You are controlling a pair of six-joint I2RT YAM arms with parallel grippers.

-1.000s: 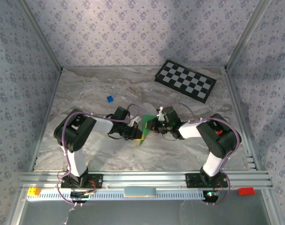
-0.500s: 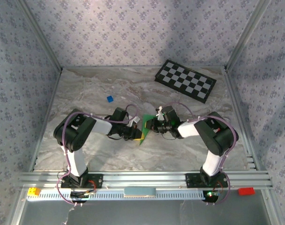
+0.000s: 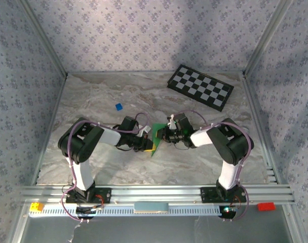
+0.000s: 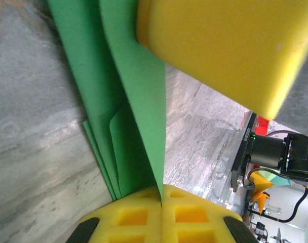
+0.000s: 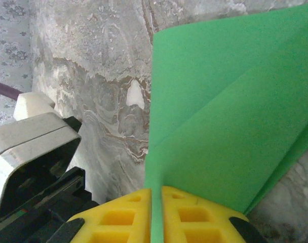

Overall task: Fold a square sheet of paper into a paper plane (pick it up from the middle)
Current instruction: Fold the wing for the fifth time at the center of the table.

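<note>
The green sheet of paper [image 3: 155,136] is folded into several layers, a narrow paper plane shape that points toward the near edge. It is held off the table between the two arms at mid-table. My left gripper [image 3: 149,144] is shut on one green fold [image 4: 128,101], which runs up from between its yellow pads [image 4: 128,217]. My right gripper [image 3: 162,135] is slightly open around another flap [image 5: 230,111], a thin green edge between its pads [image 5: 189,210]. One right finger [image 4: 220,45] looms over the paper in the left wrist view.
A black-and-white checkerboard [image 3: 200,86] lies at the back right. A tiny blue block [image 3: 118,107] sits left of centre. On the front rail [image 3: 154,193] are a yellow block [image 3: 36,206] and a red block [image 3: 266,206]. The left arm's wrist [image 5: 32,147] is close beside the right gripper.
The right arm's elbow and forearm have shifted a little to the left. Both grippers and the paper stay almost where they were.
</note>
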